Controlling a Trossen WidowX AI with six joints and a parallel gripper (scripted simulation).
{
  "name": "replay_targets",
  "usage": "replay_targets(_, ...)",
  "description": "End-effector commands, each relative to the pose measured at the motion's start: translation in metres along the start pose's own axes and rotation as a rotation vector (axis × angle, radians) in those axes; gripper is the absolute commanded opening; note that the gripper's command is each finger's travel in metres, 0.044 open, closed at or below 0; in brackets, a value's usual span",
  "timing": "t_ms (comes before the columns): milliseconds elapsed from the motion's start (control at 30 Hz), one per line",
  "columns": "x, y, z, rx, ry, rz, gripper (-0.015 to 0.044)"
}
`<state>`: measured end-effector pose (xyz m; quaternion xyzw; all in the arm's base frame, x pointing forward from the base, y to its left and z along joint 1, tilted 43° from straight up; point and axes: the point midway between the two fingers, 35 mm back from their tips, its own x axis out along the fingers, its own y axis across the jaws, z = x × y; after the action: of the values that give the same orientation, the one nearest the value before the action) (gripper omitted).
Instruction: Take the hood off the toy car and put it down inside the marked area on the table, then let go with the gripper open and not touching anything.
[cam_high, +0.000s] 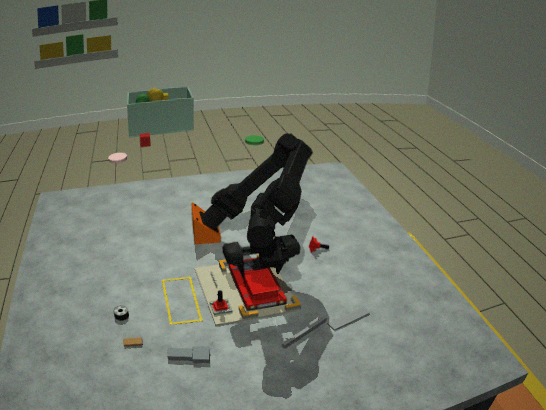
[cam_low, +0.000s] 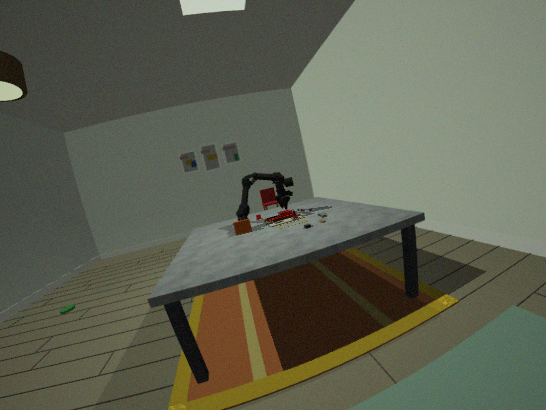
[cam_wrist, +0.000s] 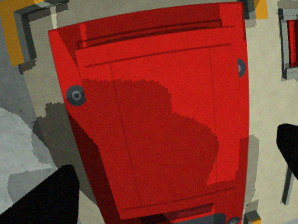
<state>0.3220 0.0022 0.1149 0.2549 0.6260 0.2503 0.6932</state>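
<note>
Hood of the toy car, a flat red panel (cam_wrist: 160, 116), sits in place on the red car body (cam_high: 258, 289), which rests on a beige base board (cam_high: 211, 300) with orange corner brackets. Over the car's far end hangs the black parallel-jaw gripper (cam_high: 243, 260), its fingers spread wide and grasping nothing. A yellow-outlined rectangular marked area (cam_high: 182, 300) lies just beside the board on the grey table (cam_high: 90, 240).

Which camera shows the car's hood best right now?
Wrist: the red hood fills the frame between the open pincer's fingers. Top shows it small, its far end behind the arm; exterior only a red speck.
</note>
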Motion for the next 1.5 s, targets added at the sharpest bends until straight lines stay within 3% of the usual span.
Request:
replay_targets(0,0.002,0.000,0.000,0.003,-0.002,0.003,0.0440)
replay_targets(1467,0.024,0.001,-0.001,0.003,-0.003,0.005,0.0440)
